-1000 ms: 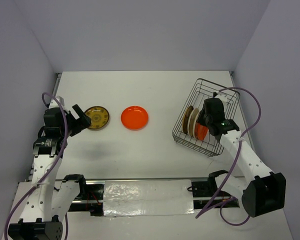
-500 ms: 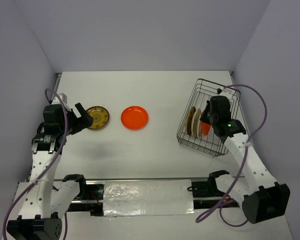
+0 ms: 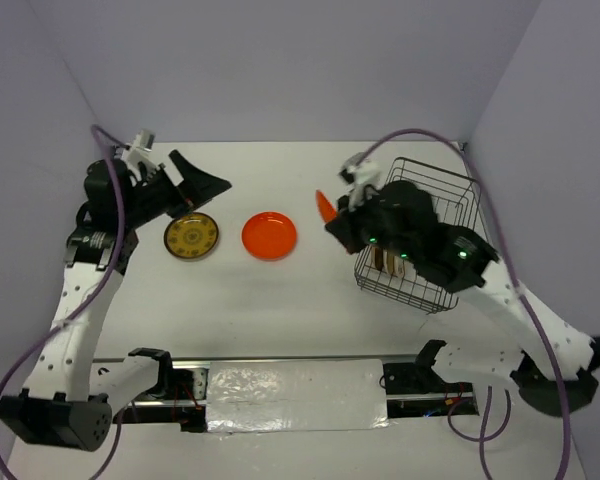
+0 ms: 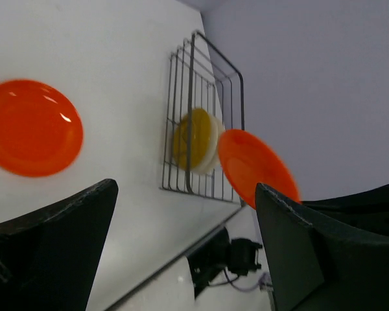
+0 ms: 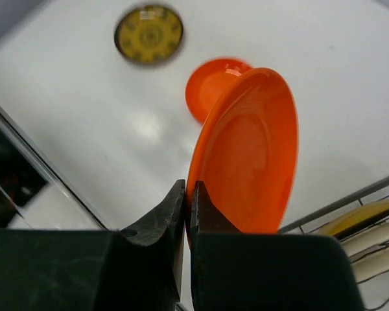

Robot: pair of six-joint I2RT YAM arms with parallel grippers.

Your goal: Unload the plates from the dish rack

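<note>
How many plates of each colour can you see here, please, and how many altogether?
Orange: 2, the flat orange plate on the table and the held orange plate in the right gripper.
Yellow-faced: 2, the yellow plate on the table and the racked yellow plate.
Cream: 2, the cream plates in the dish rack.
Total: 6.

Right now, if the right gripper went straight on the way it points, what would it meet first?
Beyond its gripped orange plate, the right gripper would probably meet the flat orange plate on the table; depth unclear.
</note>
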